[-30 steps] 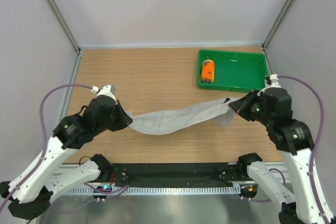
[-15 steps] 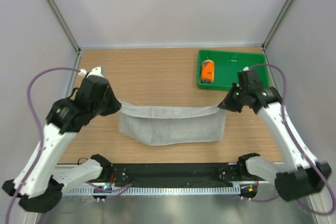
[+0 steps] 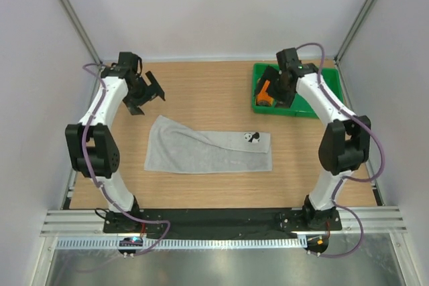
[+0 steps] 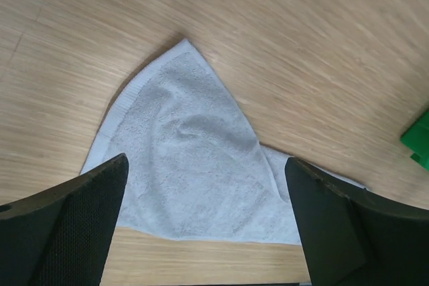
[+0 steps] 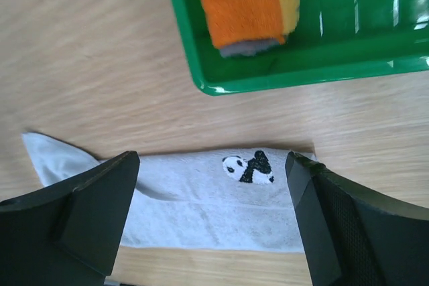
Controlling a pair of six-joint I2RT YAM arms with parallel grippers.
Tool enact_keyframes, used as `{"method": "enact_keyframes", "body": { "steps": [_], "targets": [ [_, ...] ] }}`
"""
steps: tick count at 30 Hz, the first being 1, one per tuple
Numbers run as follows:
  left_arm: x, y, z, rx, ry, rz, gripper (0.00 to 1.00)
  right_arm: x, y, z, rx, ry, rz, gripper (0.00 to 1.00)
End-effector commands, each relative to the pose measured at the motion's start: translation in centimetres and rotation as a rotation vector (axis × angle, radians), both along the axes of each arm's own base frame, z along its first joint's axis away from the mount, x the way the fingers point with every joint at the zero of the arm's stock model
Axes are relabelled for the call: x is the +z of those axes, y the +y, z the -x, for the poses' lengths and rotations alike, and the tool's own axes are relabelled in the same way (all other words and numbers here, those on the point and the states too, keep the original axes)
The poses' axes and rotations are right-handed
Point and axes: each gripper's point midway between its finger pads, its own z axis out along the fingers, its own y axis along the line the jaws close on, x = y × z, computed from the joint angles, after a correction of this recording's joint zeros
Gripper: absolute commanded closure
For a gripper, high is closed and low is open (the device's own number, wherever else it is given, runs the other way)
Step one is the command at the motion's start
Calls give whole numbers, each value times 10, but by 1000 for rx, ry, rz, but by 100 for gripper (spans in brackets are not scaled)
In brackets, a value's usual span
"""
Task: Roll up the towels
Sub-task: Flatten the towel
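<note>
Both hands are empty. Your left gripper (image 4: 206, 162) hangs with its jaws spread wide over the table (image 3: 201, 92) at about 10 o'clock. Your right gripper (image 5: 211, 165) is just as wide open at about 1 o'clock, over the near rim of the tray (image 5: 268, 85).

The orange towel (image 5: 244, 1) lies rolled in the tray, so that one looks done. The grey towel (image 3: 208, 152) is your job. It lies flat at the centre of the table as a long strip running 9 to 3 o'clock, with the panda print (image 5: 248, 167) near its 3 o'clock end.

The strip is not even. The 9 o'clock end is wider, its far corner pokes toward 11 o'clock, and a slanting fold crosses the left half. I would square that end first, or the roll will likely cone.

Then start at one short end, the narrower 3 o'clock one for choice. Pinch only the edge, turn it over tightly, and keep the two long sides level as you go. The cloth looks soft and limp, so press lightly, or the roll may slide on the wood instead of turning.
</note>
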Motion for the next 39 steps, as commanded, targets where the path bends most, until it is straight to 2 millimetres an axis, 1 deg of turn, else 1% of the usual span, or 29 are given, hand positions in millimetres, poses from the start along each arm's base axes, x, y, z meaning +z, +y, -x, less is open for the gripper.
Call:
{"method": "enact_keyframes", "body": {
  "steps": [1,2,3,4,5,6,7,8,9,10,11,12,13,14,15,16,18,19,20,21,23,26,29,30,32,34,36,38,39],
  "targets": [
    [68,5,16,-9,-188,-29,0,86,-29,13,-10,-189,103,1],
    [65,6,22,1,-191,-32,0,90,-31,21,-2,-203,105,2],
    [66,7,25,11,-219,-30,0,86,-34,37,3,-211,102,2],
    [48,6,46,15,-183,-21,2,83,-34,47,8,-218,88,3],
    [45,4,52,35,-188,2,4,58,-33,62,24,-177,83,4],
    [37,-3,57,30,-196,41,5,61,-34,74,22,-201,72,5],
    [42,-7,64,31,-240,71,7,51,-34,83,26,-185,74,7],
    [13,-10,83,40,-180,91,9,27,-27,100,62,-139,54,11],
    [6,-15,90,55,-177,121,10,24,-26,108,66,-143,45,14],
    [5,-17,90,58,-204,136,11,14,-24,115,70,-124,39,17],
    [-10,-19,105,59,-182,133,11,5,-20,120,86,-109,23,24],
    [-14,-21,108,75,-186,139,11,-11,-18,127,101,-83,18,27],
    [-19,-21,109,79,-198,137,12,-21,-17,130,112,-59,23,30],
    [-29,-24,117,72,-181,131,12,-32,-14,132,122,-45,20,31],
    [-35,-25,120,85,-167,131,12,-37,-12,133,133,-34,21,32],
    [-39,-27,119,85,-171,136,12,-49,-10,133,138,-3,28,34],
    [-59,-30,128,86,-121,139,13,-61,-8,128,146,5,31,36],
    [-65,-31,129,88,-111,139,14,-66,-8,127,144,13,34,39],
    [-72,-29,128,97,-109,131,14,-77,-7,124,148,35,40,40],
    [-84,-29,133,100,-77,127,14,-81,-5,123,151,43,32,41],
    [-93,-30,134,99,-68,131,15,-93,0,120,162,69,25,43],
    [-108,-26,141,107,-34,109,16,-101,1,119,166,82,33,44],
    [-115,-26,142,111,-32,107,19,-107,0,118,170,91,43,46],
    [-115,-26,141,110,-36,109,19,-111,0,119,172,102,43,48],
    [-119,-24,142,112,-31,99,23,-113,2,118,176,103,38,57],
    [-123,-23,144,110,-23,88,25,-113,3,118,175,105,31,62],
    [-125,-21,145,112,-18,80,26,-110,4,118,181,106,30,66],
    [-127,-21,147,112,-17,77,27,-106,4,119,189,105,33,66],
    [-127,-20,147,113,-18,74,28,-103,4,119,192,103,35,64]
  ]
}}
